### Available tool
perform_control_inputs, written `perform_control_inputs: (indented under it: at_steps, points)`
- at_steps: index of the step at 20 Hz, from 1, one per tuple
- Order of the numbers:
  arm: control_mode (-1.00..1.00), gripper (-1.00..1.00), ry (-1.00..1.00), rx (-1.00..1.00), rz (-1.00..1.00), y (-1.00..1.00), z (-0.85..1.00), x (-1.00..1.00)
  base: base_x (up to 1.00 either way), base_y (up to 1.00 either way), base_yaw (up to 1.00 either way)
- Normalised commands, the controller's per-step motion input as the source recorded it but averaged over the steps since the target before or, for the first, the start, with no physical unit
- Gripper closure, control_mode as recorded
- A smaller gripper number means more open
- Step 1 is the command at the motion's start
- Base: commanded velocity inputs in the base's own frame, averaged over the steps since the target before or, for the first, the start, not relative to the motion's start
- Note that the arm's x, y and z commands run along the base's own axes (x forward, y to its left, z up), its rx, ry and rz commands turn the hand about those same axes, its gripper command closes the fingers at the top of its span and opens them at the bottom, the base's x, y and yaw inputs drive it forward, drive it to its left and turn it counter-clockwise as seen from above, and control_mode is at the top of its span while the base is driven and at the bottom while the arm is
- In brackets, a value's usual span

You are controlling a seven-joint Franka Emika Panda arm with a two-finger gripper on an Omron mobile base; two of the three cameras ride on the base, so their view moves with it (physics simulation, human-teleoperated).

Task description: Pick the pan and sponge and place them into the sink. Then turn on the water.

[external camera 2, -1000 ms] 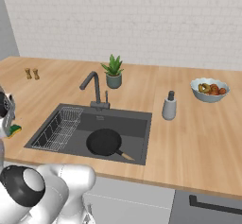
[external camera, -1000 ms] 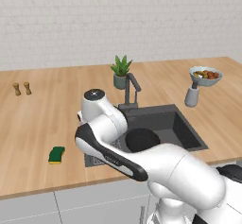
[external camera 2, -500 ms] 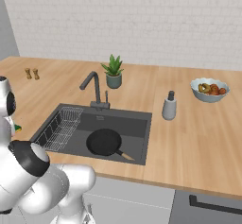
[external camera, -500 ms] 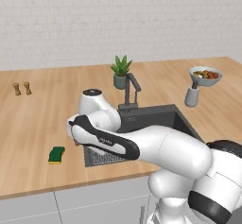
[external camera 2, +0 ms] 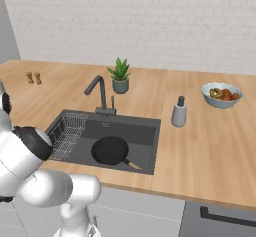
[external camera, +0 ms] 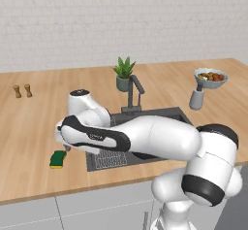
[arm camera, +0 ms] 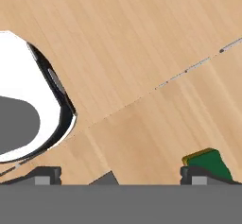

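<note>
shakers: two little brown ones way off at 9 o'clock on the counter, standing side by side, well apart from everything else.
sponge: green top, yellow underneath, flat on the wood at about 8 o'clock from the sink, just left of its edge. In the hand view a green corner of it peeks up right behind the right fingertip.
gripper: down low over the counter just beside the sponge, at its 1 o'clock. Fingers spread as wide as they go, nothing between them, not touching the sponge as far as I can tell.
rack: wire grid sitting in the left part of the sink.
sink: dark grey basin, dead centre of the counter.
pan: already lying in the sink, black, right of the rack, handle pointing to roughly 4 o'clock.
faucet: at 12 o'clock on the sink's back edge, spout bent off to the left. No water running that I can see.
plant: small pot just behind the faucet, around 1 o'clock from it.
bottle: grey one, upright on the counter right of the sink, 3 o'clock-ish.
bowl: pale, full of food, far right at about 2 o'clock from the bottle.
</note>
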Motion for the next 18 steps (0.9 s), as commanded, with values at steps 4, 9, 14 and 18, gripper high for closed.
perform_control_inputs:
  at_steps: [4,9,14,18]
  points:
    - [-1.00,-1.00,-0.13,0.00,0.11,0.29,-0.24,0.08,0.00,0.00,0.00]
    - [-1.00,-1.00,-0.08,0.00,0.14,0.10,-0.17,0.05,0.00,0.00,0.00]
    - [-1.00,-1.00,0.00,0.00,0.18,0.05,-0.26,0.16,0.00,0.00,0.00]
    - [-1.00,-1.00,0.00,0.00,0.15,0.22,-0.29,0.29,0.00,0.00,0.00]
